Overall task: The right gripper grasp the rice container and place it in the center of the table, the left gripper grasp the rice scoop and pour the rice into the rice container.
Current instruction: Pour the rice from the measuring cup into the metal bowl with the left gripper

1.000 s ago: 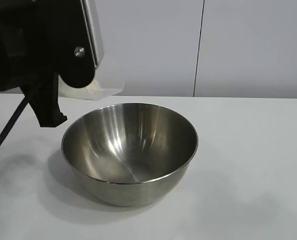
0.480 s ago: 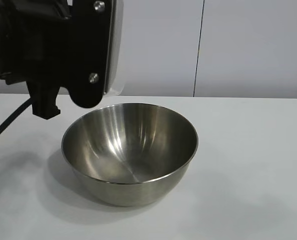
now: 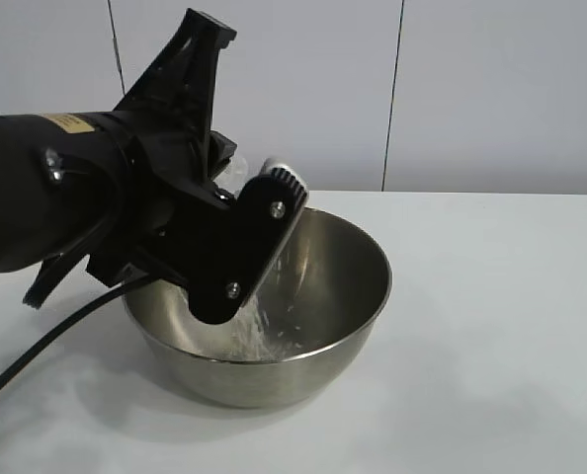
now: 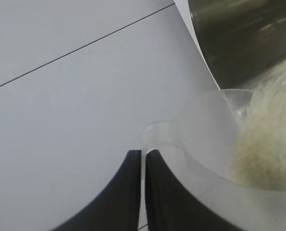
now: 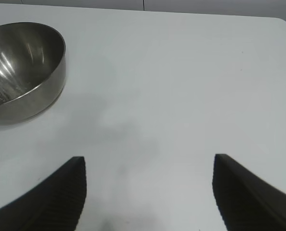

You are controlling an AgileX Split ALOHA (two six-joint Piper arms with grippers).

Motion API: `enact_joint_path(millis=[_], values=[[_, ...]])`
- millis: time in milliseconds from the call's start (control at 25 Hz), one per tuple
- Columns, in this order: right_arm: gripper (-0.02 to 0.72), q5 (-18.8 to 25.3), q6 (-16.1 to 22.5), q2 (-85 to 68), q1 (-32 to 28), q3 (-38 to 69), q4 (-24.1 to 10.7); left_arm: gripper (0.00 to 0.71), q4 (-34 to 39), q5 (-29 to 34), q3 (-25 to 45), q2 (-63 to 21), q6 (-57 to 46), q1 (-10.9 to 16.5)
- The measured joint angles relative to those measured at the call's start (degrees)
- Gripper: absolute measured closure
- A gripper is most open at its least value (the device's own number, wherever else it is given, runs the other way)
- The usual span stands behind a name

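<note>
1. Rice falls in a thin white stream into the rice container, and loose grains lie on the bowl's inner wall and bottom.
2. The rice container, a shiny steel bowl, stands upright on the white bench, near its middle in the exterior view.
3. The left gripper hangs over the bowl's rim on the left side of the exterior view, its bulky black body hiding part of the bowl.
4. Its fingers are clamped together on the small tab handle of the rice scoop, a clear plastic cup tipped toward the bowl with rice at its mouth.
5. The right gripper rests well apart from the bowl, above bare bench, with its two fingers spread wide and nothing between them.
</note>
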Motion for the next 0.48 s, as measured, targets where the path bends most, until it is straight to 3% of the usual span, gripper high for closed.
enact_joint_path(millis=[280, 480], values=[[0.201, 0.00, 0.00, 0.00, 0.00, 0.00, 0.00, 0.701, -2.58, -0.39, -0.27, 0.04, 17.45, 0.00], [0.201, 0.00, 0.00, 0.00, 0.00, 0.00, 0.00, 0.701, -4.03, -0.90, -0.27, 0.04, 20.58, 0.00]])
